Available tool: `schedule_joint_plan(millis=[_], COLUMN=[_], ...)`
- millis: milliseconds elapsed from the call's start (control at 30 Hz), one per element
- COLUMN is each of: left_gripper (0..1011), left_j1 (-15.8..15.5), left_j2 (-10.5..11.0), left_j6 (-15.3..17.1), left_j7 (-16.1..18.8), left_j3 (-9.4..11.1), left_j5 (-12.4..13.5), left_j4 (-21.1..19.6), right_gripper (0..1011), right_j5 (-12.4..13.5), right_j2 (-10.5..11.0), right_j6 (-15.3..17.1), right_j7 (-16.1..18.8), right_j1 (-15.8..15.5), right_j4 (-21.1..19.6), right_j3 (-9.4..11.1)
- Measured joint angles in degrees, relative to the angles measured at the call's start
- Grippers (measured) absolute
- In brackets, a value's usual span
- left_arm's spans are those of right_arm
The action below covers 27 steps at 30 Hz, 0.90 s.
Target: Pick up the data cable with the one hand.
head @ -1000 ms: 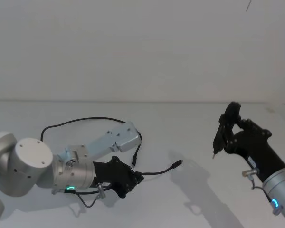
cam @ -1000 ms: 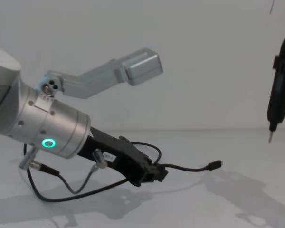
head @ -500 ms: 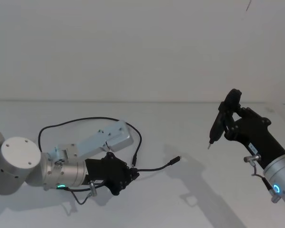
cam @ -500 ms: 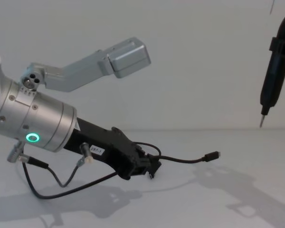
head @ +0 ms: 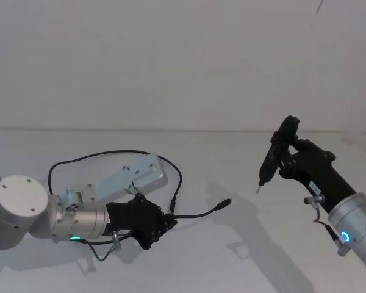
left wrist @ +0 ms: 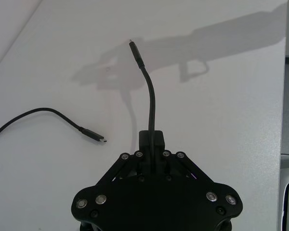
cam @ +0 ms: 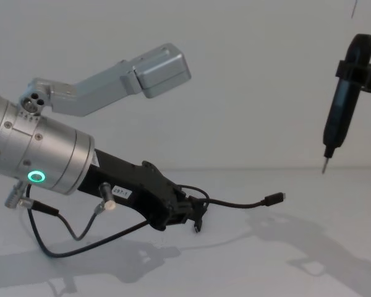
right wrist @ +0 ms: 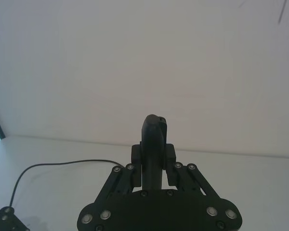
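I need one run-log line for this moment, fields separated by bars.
left gripper: shut on data cable | free end: in air | right gripper: raised, shut on stick tool

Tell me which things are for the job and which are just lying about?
For the job: data cable; left gripper, shut on it, low over the table.
Not needed: right gripper, raised at the right, shut on a pointed black tool.
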Motion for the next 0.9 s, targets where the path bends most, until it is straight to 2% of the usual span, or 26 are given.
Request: schedule_joint_plan(millis=[433,900], left_gripper=[42,42], left_j1=[0.1,0.1], left_j2=[0.2,0.3], left_j6=[-0.5,-0.6], left_j7=[-0.1,-0.1], left_j3=[-0.1,-0.1], left_j5=[0.0,0.0], left_j4=[-0.1,-0.2], right_gripper=[279,279], right_j5=[2.3,3.0], right_j2=[-0.7,-1.1], right_j6=[-0.5,-2.2], right_j7=[3.1,4.7], right_j1=[2.8,5.0], right_j4=[3.8,7.3], right_j3=[-2.1,-3.9])
